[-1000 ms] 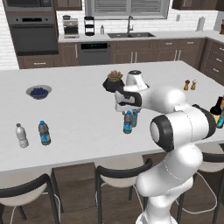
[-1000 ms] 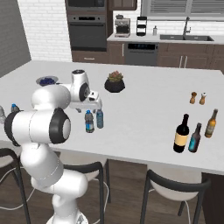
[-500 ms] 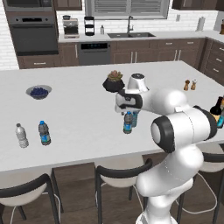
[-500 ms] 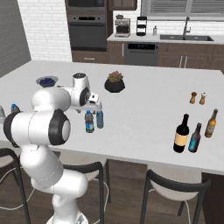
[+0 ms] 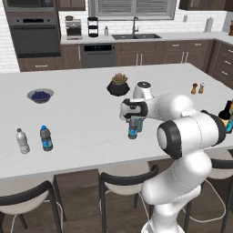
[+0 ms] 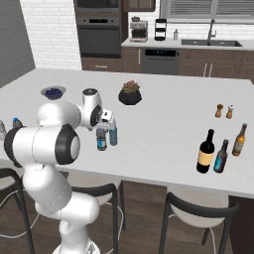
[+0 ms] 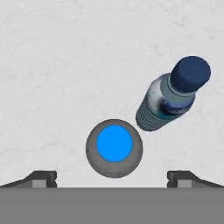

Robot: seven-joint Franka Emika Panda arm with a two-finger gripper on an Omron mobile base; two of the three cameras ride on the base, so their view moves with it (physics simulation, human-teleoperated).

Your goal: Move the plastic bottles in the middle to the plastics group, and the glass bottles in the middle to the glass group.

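Two small blue-capped plastic bottles stand side by side mid-counter: a dark grey one [image 6: 101, 140] [image 5: 132, 129] and a paler blue one [image 6: 113, 135] [image 7: 173, 98]. My gripper [image 6: 105, 122] [image 5: 132, 113] hangs open just above them. In the hand view the grey bottle's blue cap [image 7: 114, 144] lies centred between the fingertips [image 7: 42, 178]. The plastics group, a clear grey-capped bottle [image 5: 22, 141] and a grey blue-capped bottle [image 5: 45, 139], stands at the left. The dark wine bottle [image 6: 205, 152] stands beside the teal bottle [image 6: 221, 156] and the amber bottle [image 6: 239, 140] at the right.
A dark potted plant [image 6: 130, 94] sits behind the two middle bottles. A bowl of blueberries [image 5: 40, 95] is at the far left. Salt and pepper shakers [image 6: 223, 111] stand behind the glass bottles. Stools line the counter's near edge [image 6: 149, 174].
The hand has sunk a little toward the two middle bottles, jaws still wide. The bottles have not moved.
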